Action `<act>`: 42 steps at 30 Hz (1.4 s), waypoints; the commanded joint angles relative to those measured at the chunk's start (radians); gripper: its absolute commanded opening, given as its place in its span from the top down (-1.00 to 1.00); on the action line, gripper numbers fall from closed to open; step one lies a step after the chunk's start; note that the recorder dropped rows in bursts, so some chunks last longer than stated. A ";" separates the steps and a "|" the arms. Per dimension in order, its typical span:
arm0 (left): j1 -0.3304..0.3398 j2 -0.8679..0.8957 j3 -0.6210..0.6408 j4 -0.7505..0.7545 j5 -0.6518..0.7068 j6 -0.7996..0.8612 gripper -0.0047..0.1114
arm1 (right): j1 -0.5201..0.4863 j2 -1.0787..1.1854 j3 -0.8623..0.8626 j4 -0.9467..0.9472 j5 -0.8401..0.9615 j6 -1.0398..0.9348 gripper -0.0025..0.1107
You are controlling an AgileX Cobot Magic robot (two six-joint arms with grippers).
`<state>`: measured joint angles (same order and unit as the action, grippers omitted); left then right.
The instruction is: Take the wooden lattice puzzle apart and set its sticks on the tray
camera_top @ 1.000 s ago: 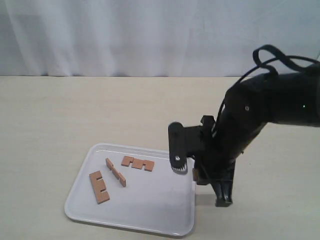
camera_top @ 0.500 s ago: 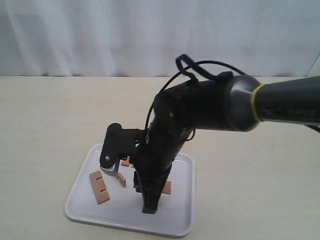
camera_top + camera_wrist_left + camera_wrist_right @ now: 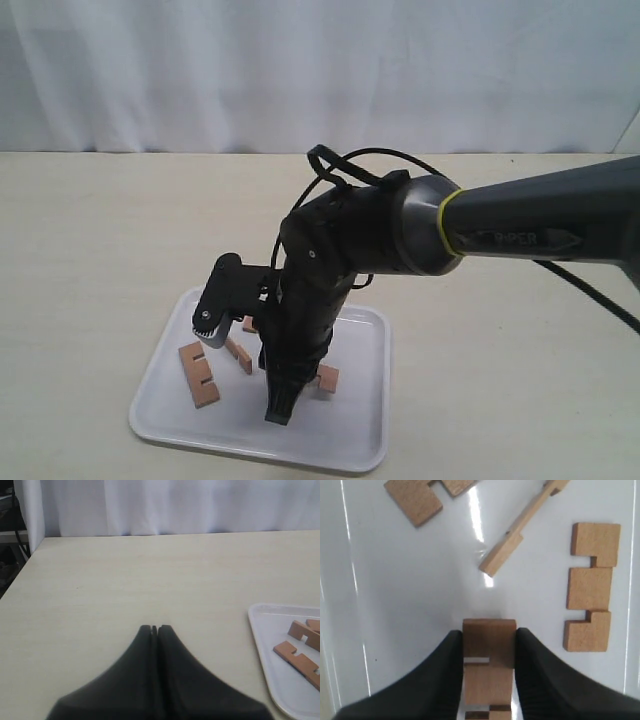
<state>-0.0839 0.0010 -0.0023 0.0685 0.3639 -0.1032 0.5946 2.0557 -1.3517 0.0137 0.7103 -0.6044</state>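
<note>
pale wood table (image 3: 110,220) | white curtain (image 3: 300,70) behind | left fingers (image 3: 144,652) together | right fingers (image 3: 445,677) clamp stick (image 3: 489,645) over tray (image 3: 355,422)

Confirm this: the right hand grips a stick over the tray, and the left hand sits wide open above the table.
Wrong on one count: the left hand is shut, not open, as the left wrist view shows. The right hand does grip a stick over the tray.

A pale, faintly grained bench (image 3: 120,220) fills the lower frame. Behind it, a pleated white curtain (image 3: 300,70) spans the top, evenly lit, with soft bluish folds.
</note>
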 commanded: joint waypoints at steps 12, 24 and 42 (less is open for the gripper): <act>0.001 -0.001 0.002 0.003 -0.009 0.001 0.92 | 0.002 -0.121 -0.008 0.020 -0.024 0.115 0.00; 0.001 -0.001 0.002 0.003 -0.009 0.001 0.92 | -0.099 -0.197 -0.008 -0.014 0.169 0.390 0.88; 0.001 -0.001 0.002 0.003 -0.009 0.001 0.92 | -0.707 -0.633 0.391 -0.061 0.052 0.526 0.88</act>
<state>-0.0839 0.0010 -0.0023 0.0685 0.3639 -0.1032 -0.0488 1.4983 -1.0196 -0.0088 0.7918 -0.1078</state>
